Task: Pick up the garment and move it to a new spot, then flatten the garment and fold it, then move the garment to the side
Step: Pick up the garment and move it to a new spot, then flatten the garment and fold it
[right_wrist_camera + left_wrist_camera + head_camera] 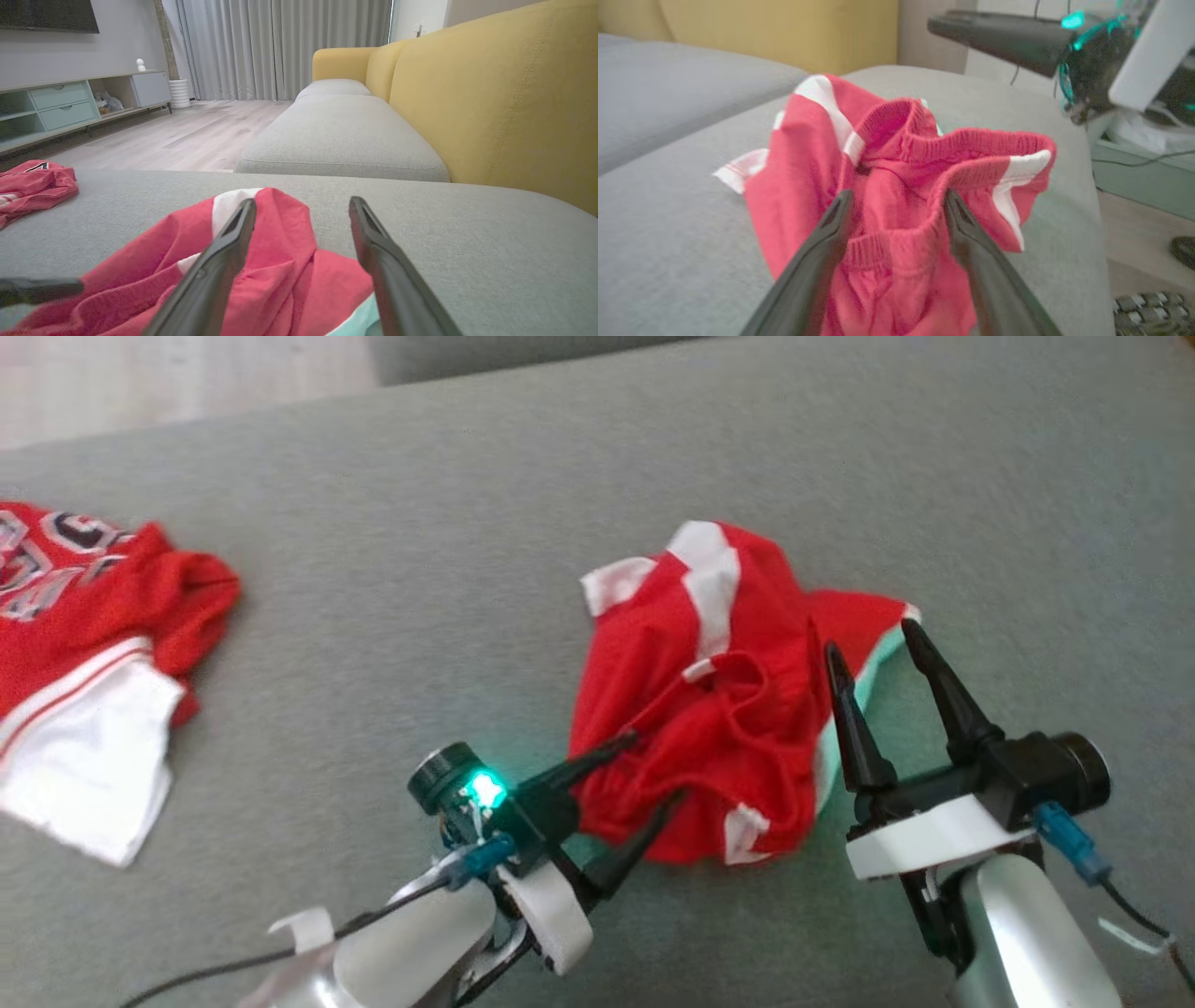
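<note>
- Grey seat cushion (392, 616) spans the head view, and the garment (709, 709) lies on it right of centre, just ahead of both arms.
- It is a pair of red shorts with white panels and a mint-green edge along its right side. It sits bunched in a crumpled heap, with one white-trimmed corner sticking out at the far left.
- A second piece, a red and white jersey (84, 616) with lettering, lies well apart at the left edge of the cushion.
- The left gripper (655, 767) sits at the heap's near-left edge. Its fingers are spread, the tips touch the cloth, and nothing is pinched.
- The right gripper (869, 637) stands with its fingers wide apart over the heap's right edge and has hold of nothing.
- The left wrist view adds what the head view hides. A ribbed elastic waistband (971, 140) stands up in folds, and part of it lies loose between the two parted fingers. One dark finger of the other arm (994, 42) crosses the top right.
- The right wrist view looks low across the cushion and shows the room. There is a yellow backrest (490, 102) at the right, another grey seat beyond, a pale wooden floor (177, 135), grey curtains (280, 46) and a low cabinet (60, 107) at the left.
- From there the red cloth lies under and left of the right fingers, with the mint edge between them at the bottom.
</note>
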`<state>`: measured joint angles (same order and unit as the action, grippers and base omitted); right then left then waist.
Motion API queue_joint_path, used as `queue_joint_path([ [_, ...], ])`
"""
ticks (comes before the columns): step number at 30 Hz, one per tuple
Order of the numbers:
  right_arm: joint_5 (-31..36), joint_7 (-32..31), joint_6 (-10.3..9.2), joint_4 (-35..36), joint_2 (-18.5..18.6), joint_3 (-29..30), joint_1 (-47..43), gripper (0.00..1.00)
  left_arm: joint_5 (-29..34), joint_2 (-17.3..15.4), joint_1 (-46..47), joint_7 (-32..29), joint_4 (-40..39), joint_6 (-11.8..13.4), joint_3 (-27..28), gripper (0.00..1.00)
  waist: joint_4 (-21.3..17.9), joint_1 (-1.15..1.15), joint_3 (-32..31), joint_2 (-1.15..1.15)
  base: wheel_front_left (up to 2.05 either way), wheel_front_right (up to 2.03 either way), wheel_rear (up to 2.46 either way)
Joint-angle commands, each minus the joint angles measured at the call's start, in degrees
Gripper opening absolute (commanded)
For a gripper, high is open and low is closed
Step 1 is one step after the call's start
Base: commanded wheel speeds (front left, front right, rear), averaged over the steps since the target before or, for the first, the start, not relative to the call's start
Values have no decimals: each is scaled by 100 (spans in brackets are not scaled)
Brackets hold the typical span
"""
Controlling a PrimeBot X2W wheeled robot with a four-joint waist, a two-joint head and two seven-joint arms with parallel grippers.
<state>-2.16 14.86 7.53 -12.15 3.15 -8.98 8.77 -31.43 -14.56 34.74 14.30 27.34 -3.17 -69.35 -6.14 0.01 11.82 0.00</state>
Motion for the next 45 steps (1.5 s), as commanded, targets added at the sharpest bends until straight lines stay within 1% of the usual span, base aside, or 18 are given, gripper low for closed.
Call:
queue_joint_path([
  [1, 53, 14, -4, 125, -27, -73, -72, 100, 53, -50, -105, 68, -268, 88, 406, 100, 281, -1, -307, 0, 0, 0, 0],
  [5, 93, 14, -4, 97, -27, 44, -322, 100, 150, -102, -839, 69, -871, 366, 1257, 100, 440, -1, -594, 0, 0, 0, 0],
  [6, 93, 14, -4, 97, -27, 44, -322, 100, 150, -102, -839, 69, -871, 366, 1257, 100, 440, -1, -594, 0, 0, 0, 0],
  [10, 90, 14, -4, 107, -27, 147, -628, 100, 270, -79, -1772, 69, -1560, 629, 2327, 100, 548, -1, -855, 0, 0, 0, 0],
  [12, 95, 14, -4, 122, -27, 204, -805, 100, 348, -13, -2235, 69, -1835, 710, 2868, 100, 610, -1, -959, 0, 0, 0, 0],
  [15, 102, 14, -4, 173, -27, 324, -1082, 100, 659, 147, -2825, 69, -2243, 837, 3674, 100, 719, -1, -1081, 0, 0, 0, 0],
  [19, 71, 14, -4, 276, -27, 432, -1384, 100, 1162, 474, -3501, 69, -2729, 906, 4623, 100, 821, -1, -1173, 0, 0, 0, 0],
  [23, 16, 14, -4, 393, -27, 468, -1594, 100, 1571, 765, -4030, 69, -2969, 770, 5219, 100, 869, -1, -1262, 0, 0, 0, 0],
  [28, -19, 14, -4, 499, -27, 472, -1685, 100, 1883, 988, -4297, 70, -2967, 488, 5616, 100, 874, -1, -1329, 0, 0, 0, 0],
  [33, -39, 14, -4, 534, -27, 480, -1698, 100, 2037, 1115, -4340, 70, -2991, 379, 5849, 100, 866, -1, -1350, 0, 0, 0, 0],
  [40, -21, 14, -4, 553, -27, 519, -1742, 100, 2094, 1163, -4367, 70, -2970, 333, 5997, 100, 892, -1, -1379, 0, 0, 0, 0],
  [45, -35, 14, -4, 548, -27, 522, -1728, 100, 2017, 1167, -4366, 70, -2972, 394, 5931, 100, 902, -1, -1387, 0, 0, 0, 0],
])
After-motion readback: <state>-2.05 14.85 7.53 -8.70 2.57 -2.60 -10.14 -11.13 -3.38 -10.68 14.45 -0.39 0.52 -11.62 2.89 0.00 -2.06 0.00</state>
